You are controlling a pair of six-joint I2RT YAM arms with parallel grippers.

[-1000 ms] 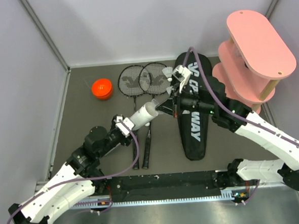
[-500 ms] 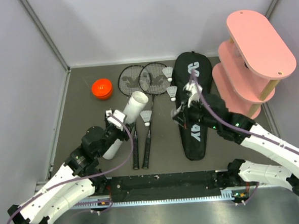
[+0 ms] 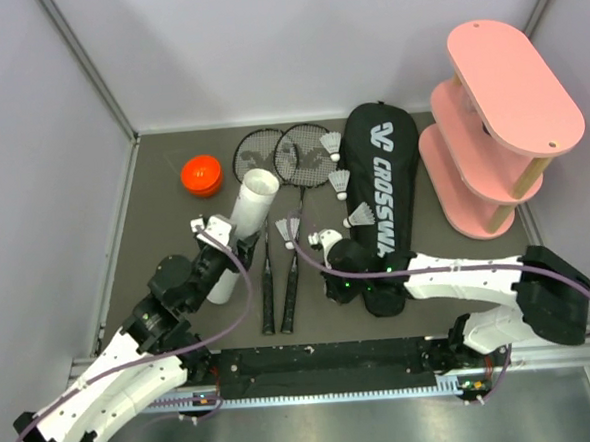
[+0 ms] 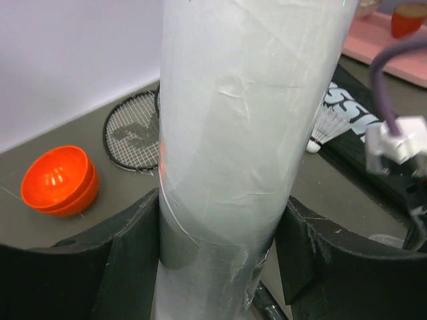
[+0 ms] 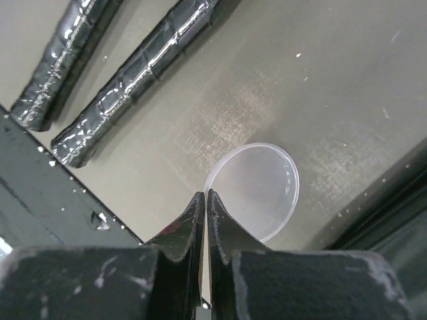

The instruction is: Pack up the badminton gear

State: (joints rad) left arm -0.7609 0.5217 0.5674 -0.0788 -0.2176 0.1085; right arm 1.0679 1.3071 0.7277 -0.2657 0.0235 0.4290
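Left arm reaches up from the near-left corner, forearm angled toward the middle of the table, and the left gripper [image 3: 222, 253] is clamped around the white tube [image 3: 249, 206], a black finger [image 4: 133, 257] on either side of the tube's lower half. The tube's long axis runs from near-left to far-right, with the open mouth pointing away toward the racket heads and held up well above the table. The stacked orange bowls sit apart, on the table to the left of that mouth.

Over to the right arm: elbow folded back at the near-right, forearm stretched low and leftward across the near end of the black CROSSWAY bag [image 3: 382, 176]. The right gripper [image 5: 203, 200] has its fingers pressed tight together, tip down, holding a clear plastic disc [image 5: 257, 190] by its edge above the table. Both racket handles [image 5: 133, 73] lie just beside it, pointing toward the near edge.
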